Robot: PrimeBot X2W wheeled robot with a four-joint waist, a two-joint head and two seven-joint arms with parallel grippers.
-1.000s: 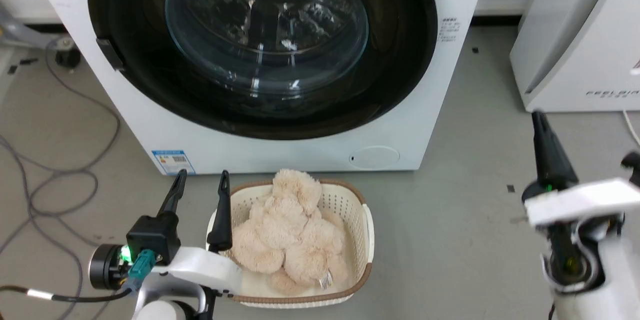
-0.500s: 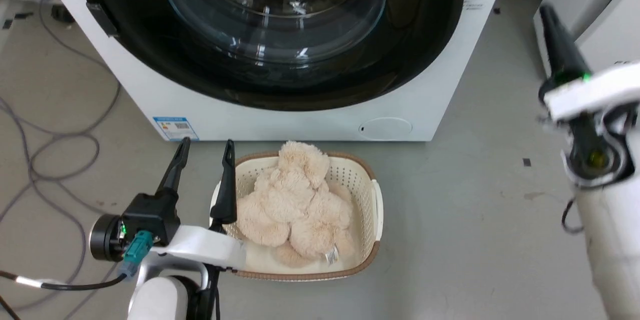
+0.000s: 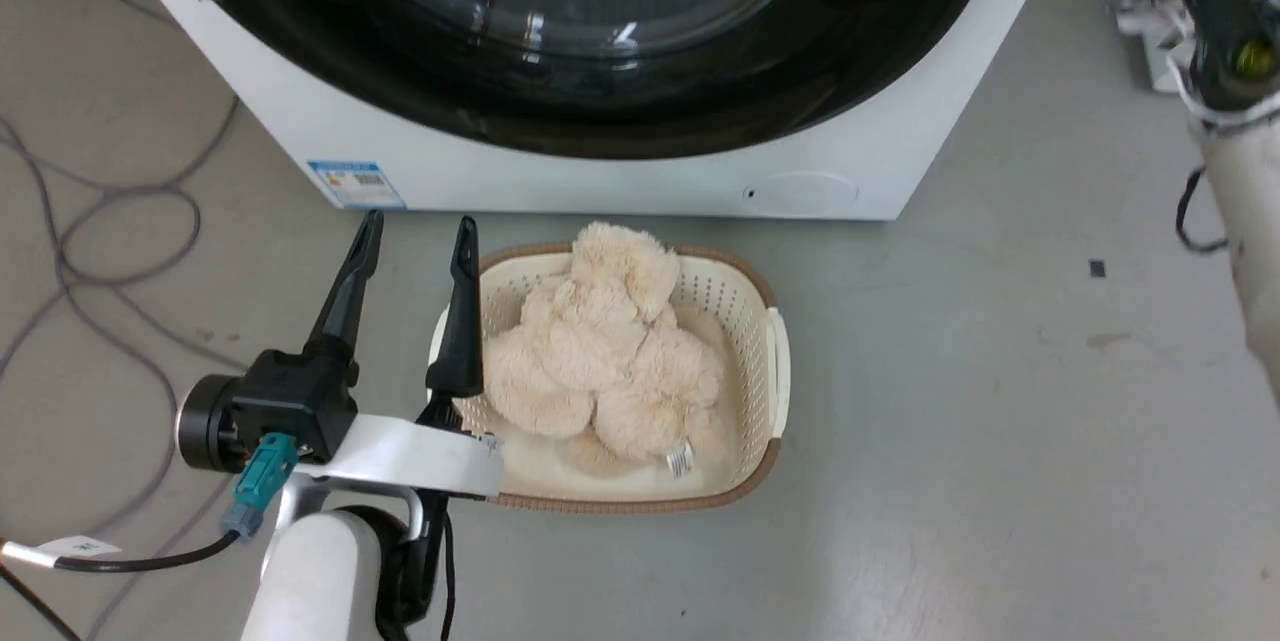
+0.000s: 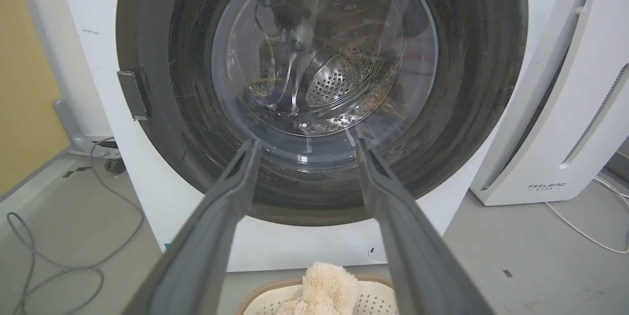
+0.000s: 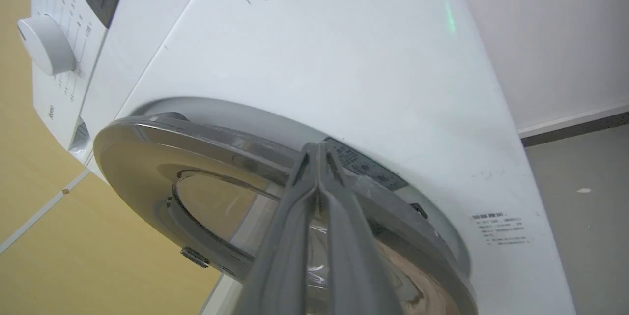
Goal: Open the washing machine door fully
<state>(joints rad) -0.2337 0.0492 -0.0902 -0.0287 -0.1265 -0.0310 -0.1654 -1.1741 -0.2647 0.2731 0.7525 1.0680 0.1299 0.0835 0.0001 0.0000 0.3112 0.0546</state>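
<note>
Right claw: Our right claw (image 5: 318, 157) is clenched, its two fingers pressed together with nothing visible between them. The tips lie at the edge of the washing machine door (image 5: 196, 197); we cannot tell whether they touch it.

Left claw: Our left claw (image 3: 418, 221) is released, fingers spread and empty, and hangs low over the floor.

Door: It sits straight ahead of the left claw, its glass bowl (image 4: 324, 59) framed between the spread fingers. The black ring looks seated against the white front, with the latch tab (image 4: 132, 95) off to that claw's left.

Machine: Beyond the right claw's tips rises the white face of the washing machine (image 5: 368, 59), its control knob (image 5: 44, 44) far up and to the left.

Nearby: A basket (image 3: 775, 371) holding a plush toy (image 3: 600, 351) lies just beside the left claw's right finger.

Farther out: Loose cables (image 3: 100, 221) lie to the left claw's left, and a white FEELBIRD appliance (image 4: 565, 133) stands to its right.

Progress: We judge the task barely begun. The door appears shut, or at most cracked, and not yet swung, so unlatching and the whole swing remain.
</note>
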